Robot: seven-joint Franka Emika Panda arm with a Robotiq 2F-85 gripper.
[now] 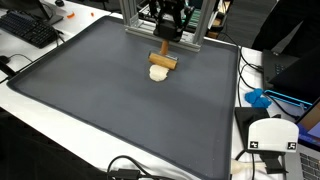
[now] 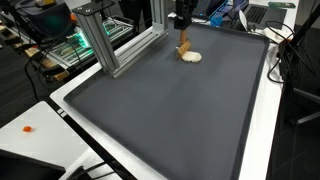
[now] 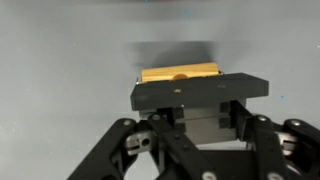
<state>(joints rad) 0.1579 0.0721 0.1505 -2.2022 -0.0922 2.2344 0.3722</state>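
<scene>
Your gripper (image 1: pixel 169 34) hangs at the top middle of the frame, holding a small wooden rolling pin by its handle. The rolling pin sits near the far edge of the gray mat (image 1: pixel 120 110). A soft-looking pale lump (image 1: pixel 159 73) lies just below the rolling pin in the frame and touches it.

In the wrist view, a dark bar (image 3: pixel 200 92) crosses the fingers and only a strip of the rolling pin (image 3: pixel 178 74) shows above it. Because of that bar, you cannot tell how wide the fingers are.

Here is what could go wrong, as far as I can judge:
- If you push down hard, the rolling pin could squash the lump or smear it on the mat.
- If the grip is off to one side, the rolling pin could tip or slip out.
- If you move sideways fast, the lump could roll away.
- The metal frame (image 2: pixel 100 40) stands near the gripper, so a wide swing could bump it.
</scene>
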